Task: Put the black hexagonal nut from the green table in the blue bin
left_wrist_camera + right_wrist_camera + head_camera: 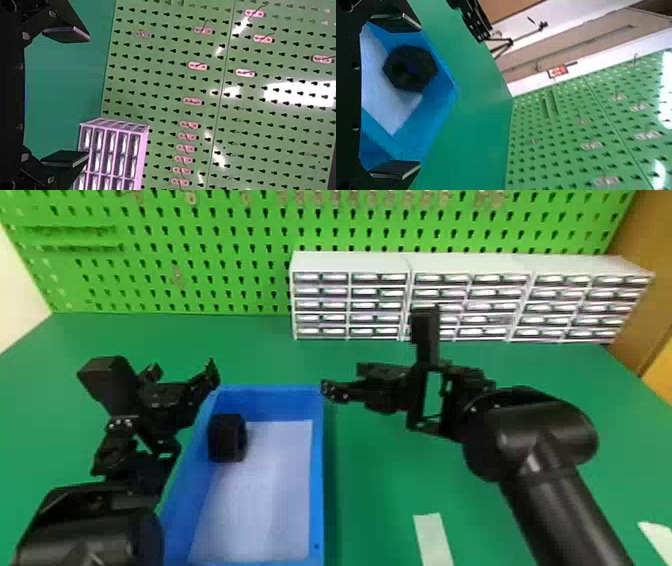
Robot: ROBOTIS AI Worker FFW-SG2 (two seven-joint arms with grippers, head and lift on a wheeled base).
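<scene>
Black hexagonal nut [227, 438] inside blue bin [317, 490], right of and near left gripper [183, 373], left of right gripper [347, 379]; both fingers-apart, empty.

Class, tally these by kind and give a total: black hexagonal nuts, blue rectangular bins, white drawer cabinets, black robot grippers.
Black hexagonal nut: 1
Blue rectangular bin: 1
White drawer cabinets: 3
Black left gripper and right gripper: 2
Total: 7

right arm [560, 490]: glossy black, fat rounded tube, pretty sleek tbh
left arm [90, 530]: also black, chunky curved housing
right wrist frame [416, 410]: black, boxy, rectangular cutout
fingers [395, 23]: flat black, thin pale edges
screws [52, 14]: tiny, silvery
</scene>
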